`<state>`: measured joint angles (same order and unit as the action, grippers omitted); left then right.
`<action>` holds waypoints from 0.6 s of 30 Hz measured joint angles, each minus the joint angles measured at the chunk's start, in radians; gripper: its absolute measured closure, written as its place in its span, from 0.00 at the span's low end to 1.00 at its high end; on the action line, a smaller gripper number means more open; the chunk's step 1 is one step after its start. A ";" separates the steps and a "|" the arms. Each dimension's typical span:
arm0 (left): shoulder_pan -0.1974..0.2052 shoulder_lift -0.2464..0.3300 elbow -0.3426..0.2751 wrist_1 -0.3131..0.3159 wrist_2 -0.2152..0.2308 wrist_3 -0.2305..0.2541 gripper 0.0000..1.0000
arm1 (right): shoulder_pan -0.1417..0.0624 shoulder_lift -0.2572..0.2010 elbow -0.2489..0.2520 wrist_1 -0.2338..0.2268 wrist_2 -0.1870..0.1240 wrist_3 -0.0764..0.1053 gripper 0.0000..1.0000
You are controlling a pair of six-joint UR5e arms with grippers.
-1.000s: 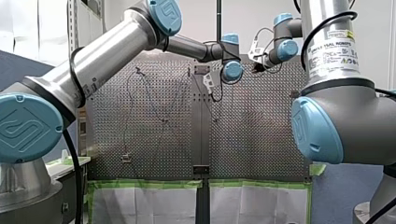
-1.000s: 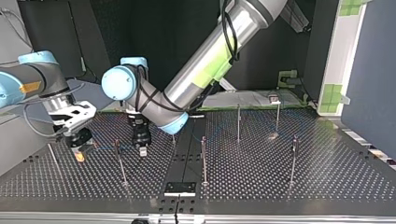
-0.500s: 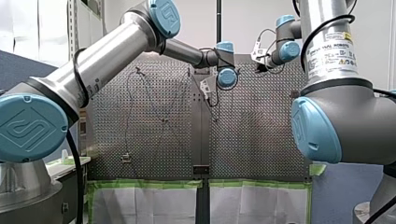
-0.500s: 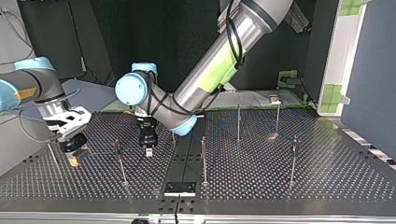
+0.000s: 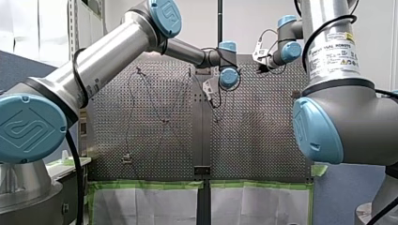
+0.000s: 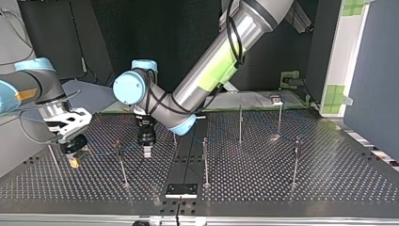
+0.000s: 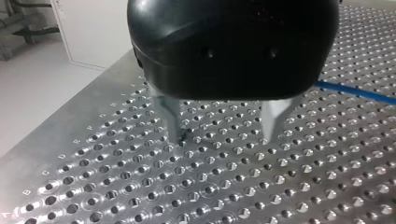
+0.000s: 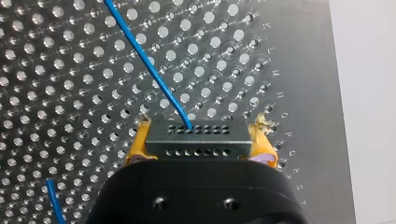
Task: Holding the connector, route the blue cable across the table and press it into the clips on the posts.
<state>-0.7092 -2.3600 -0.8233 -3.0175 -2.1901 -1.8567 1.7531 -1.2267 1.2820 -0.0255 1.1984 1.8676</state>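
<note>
Right wrist view: look at my right claw (image 8: 200,140), squeezed tight on the small grey connector (image 8: 187,145), with a yellow pad (image 8: 136,147) on each short end. Follow the thin blue cable (image 8: 149,70) out of the connector's middle and away ahead of the claw, low over the holey metal surface (image 8: 70,56). Looks light and bendy, so will likely flop and sag when slack; better kept a little tight. Probably easy to hurt right at the joint with the connector, so no hard yanks there. Hold by the hard connector for pulling, and pinch the soft cable itself close beside a clip for pushing in. Could well slip through smooth metal fingers (image 7: 168,116). Now look at my left claw (image 7: 222,123) in the left wrist view: spread wide, holding nothing, tips close above the surface; cannot tell about touching. Spot the cable off to one side, past one finger and not between the two. In the top view, find my right claw at the left of the frame and my left claw nearer the middle, with a thin post (image 6: 121,165) between them and the cable as a faint blue line from one to the other. Cannot tell from here about any clip on that post gripping the cable.
</note>
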 joint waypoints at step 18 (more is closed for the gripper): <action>-0.028 0.016 -0.002 -0.119 -0.010 -0.060 0.00 | 0.002 0.001 0.000 0.000 0.000 -0.001 1.00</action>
<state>-0.7373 -2.3440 -0.8251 -3.1361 -2.2001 -1.9165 1.7549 -1.2257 1.2820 -0.0256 1.1983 1.8668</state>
